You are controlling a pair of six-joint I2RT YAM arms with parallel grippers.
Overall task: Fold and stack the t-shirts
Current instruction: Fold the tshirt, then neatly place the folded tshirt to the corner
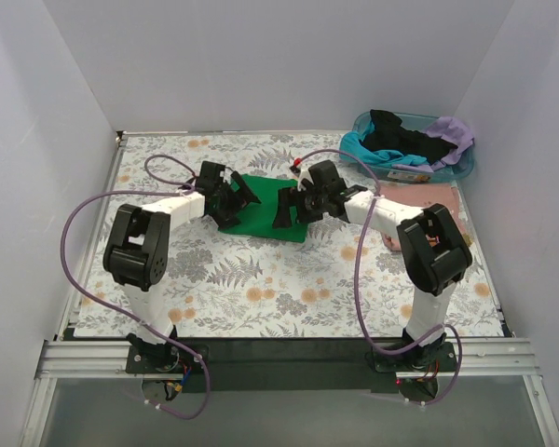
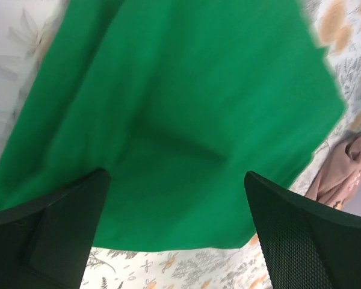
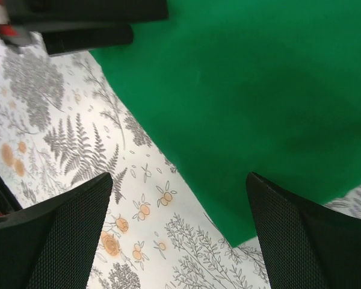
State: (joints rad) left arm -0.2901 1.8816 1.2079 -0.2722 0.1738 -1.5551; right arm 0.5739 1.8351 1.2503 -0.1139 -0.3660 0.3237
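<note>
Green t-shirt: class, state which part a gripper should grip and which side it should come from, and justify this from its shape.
Probably a corner of the edge facing the left arm, approached from above and from outside the cloth. The green t-shirt lies flat as a folded rectangle with nothing raised, so only its edges can be pinched. The open left gripper hangs over that edge.
</note>
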